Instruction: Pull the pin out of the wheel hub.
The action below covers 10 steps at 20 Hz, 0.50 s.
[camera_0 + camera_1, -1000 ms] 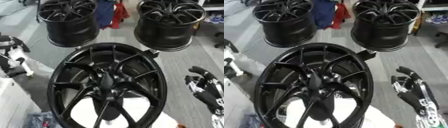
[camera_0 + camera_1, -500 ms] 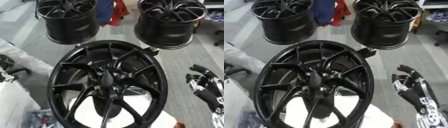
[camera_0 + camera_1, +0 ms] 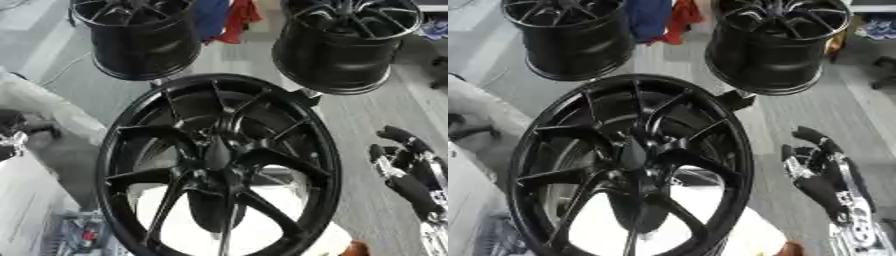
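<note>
A large black wheel (image 3: 219,165) stands tilted in the middle, its spokes meeting at the hub (image 3: 217,154). A dark upright piece shows at the hub centre, but I cannot make out the pin from the hub. My right hand (image 3: 404,172) hangs to the right of the rim, apart from it, with its fingers relaxed, pointing up and holding nothing. Only a dark and silver part of my left hand (image 3: 12,136) shows at the left edge, well clear of the wheel.
Two more black wheels stand at the back, one on the left (image 3: 140,37) and one on the right (image 3: 346,42), with blue and red cloth (image 3: 223,17) between them. A white surface (image 3: 262,222) lies under the big wheel. Small items (image 3: 83,235) sit at the bottom left.
The whole picture has shifted a little, so the camera moved. My left hand has drawn back toward the left edge. My right hand has stayed about where it was beside the rim.
</note>
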Available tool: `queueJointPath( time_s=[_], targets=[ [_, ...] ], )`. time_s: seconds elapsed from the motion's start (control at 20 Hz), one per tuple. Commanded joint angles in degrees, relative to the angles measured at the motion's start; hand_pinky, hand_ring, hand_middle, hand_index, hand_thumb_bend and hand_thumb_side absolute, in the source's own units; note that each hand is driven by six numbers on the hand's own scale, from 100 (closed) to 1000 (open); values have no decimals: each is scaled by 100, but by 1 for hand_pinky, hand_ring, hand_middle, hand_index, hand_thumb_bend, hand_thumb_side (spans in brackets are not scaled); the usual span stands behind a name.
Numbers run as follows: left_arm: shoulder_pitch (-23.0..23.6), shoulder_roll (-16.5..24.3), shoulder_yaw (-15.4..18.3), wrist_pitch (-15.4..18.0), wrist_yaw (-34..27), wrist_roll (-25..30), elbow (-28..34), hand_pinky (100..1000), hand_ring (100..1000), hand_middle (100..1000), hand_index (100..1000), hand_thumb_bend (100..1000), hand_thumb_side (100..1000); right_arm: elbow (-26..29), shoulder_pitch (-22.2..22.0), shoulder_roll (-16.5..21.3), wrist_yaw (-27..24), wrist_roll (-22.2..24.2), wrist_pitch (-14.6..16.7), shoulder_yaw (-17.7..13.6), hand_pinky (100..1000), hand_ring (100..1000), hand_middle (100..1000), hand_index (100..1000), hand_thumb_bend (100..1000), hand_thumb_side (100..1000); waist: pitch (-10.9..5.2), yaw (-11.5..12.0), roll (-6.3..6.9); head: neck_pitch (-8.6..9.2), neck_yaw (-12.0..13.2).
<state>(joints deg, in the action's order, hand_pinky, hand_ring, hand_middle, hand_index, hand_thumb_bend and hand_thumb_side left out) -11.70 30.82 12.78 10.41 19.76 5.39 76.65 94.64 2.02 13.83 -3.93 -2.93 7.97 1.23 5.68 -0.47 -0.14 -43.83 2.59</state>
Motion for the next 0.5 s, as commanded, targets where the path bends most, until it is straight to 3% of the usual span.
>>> queueJointPath(
  time_s=[0.05,0.3,0.5],
  targets=[
    [65,-347,125,-86,-561,-323,770,581,592,682,805,145,554,110,83,23,1,0,10,-37,629,651,781,834,249,235,-26,12,-5,-29,-20],
    [119,-1075,114,-336,-1092,-440,1511,558,573,655,786,134,536,106,95,-13,-15,26,7,-15,629,651,781,834,248,236,-14,29,-43,-29,-31],
    [8,-1617,168,-550,-1262,-724,1745,556,571,649,779,130,531,95,71,-36,-21,29,6,-13,630,651,781,834,246,236,-35,54,-49,-29,-38]
  ],
)
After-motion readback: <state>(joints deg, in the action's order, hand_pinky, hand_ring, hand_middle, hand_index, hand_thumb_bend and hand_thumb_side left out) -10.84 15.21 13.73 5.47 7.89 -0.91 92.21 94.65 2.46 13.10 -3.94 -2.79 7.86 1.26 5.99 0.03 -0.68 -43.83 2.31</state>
